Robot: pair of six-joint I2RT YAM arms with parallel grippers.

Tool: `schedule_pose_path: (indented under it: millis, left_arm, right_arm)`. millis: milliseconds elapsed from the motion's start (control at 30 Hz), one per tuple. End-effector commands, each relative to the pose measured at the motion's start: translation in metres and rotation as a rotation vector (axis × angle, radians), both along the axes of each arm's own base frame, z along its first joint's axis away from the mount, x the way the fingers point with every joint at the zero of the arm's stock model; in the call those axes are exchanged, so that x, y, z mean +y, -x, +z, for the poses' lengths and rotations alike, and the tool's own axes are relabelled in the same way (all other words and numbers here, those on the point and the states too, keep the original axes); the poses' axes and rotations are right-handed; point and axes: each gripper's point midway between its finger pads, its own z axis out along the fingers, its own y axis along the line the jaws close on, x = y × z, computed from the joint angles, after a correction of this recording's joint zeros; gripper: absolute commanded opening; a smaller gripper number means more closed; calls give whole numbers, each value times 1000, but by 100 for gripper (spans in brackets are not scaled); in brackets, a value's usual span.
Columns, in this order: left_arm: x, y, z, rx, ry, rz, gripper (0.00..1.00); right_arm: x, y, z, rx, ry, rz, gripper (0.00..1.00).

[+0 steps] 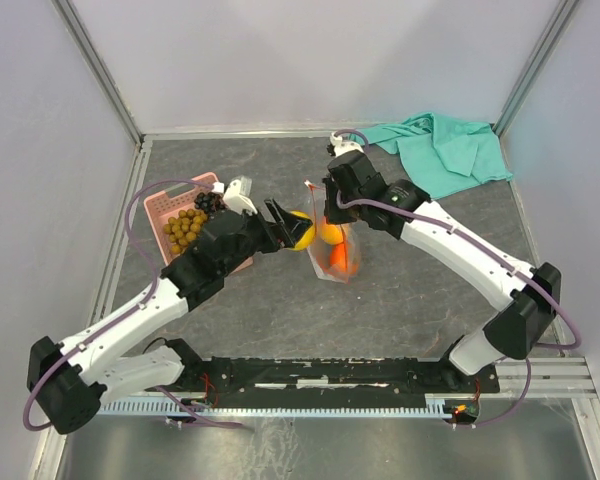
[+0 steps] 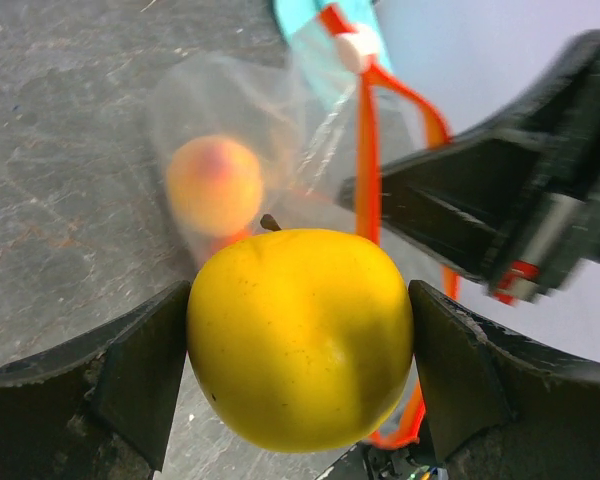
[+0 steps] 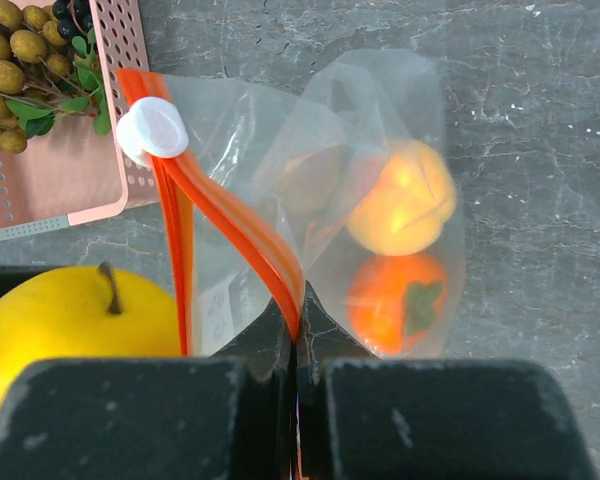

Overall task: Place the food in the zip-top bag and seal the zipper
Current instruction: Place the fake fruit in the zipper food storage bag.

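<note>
At table centre, right gripper (image 3: 297,330) pinches the zipper (image 3: 230,230) with jaws shut, holding the zip-top bag (image 3: 325,140) upright; left gripper (image 2: 300,370) is clamped round the yellow apple just left of its mouth. Suggest entering from above between the strips, releasing low. Mouth width unclear; left fingertips cut off.

**Table contents**

Dark grey mottled table (image 1: 410,290). Pink basket (image 1: 170,205) sits at the far left. Teal cloth (image 1: 445,150) lies crumpled in the far right corner, well apart from it. Zip-top bag (image 1: 338,262) is near centre between them, lower end apparently resting on the table (top edge raised off it).
</note>
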Motion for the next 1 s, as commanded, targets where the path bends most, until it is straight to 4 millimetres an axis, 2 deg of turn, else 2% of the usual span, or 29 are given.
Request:
schedule_pose_path:
  millis: [0, 367, 467, 633, 800, 967]
  left_arm:
    - [-8, 9, 68, -223, 109, -85, 36]
    - [-34, 37, 106, -425, 221, -286, 36]
    - [-36, 39, 100, -433, 208, -301, 35]
    - [-16, 31, 83, -416, 177, -187, 35]
    - [-1, 25, 62, -363, 139, -105, 34]
    - [2, 24, 50, -321, 132, -88, 34]
  right_arm:
    - [16, -8, 9, -23, -62, 4, 2]
    - [21, -13, 8, -5, -61, 3, 2]
    - [14, -15, 9, 14, 8, -2, 2]
    - [0, -19, 5, 3, 159, 44, 3]
    - [-5, -16, -8, 18, 224, 89, 19]
    - [-15, -11, -12, 28, 266, 95, 28]
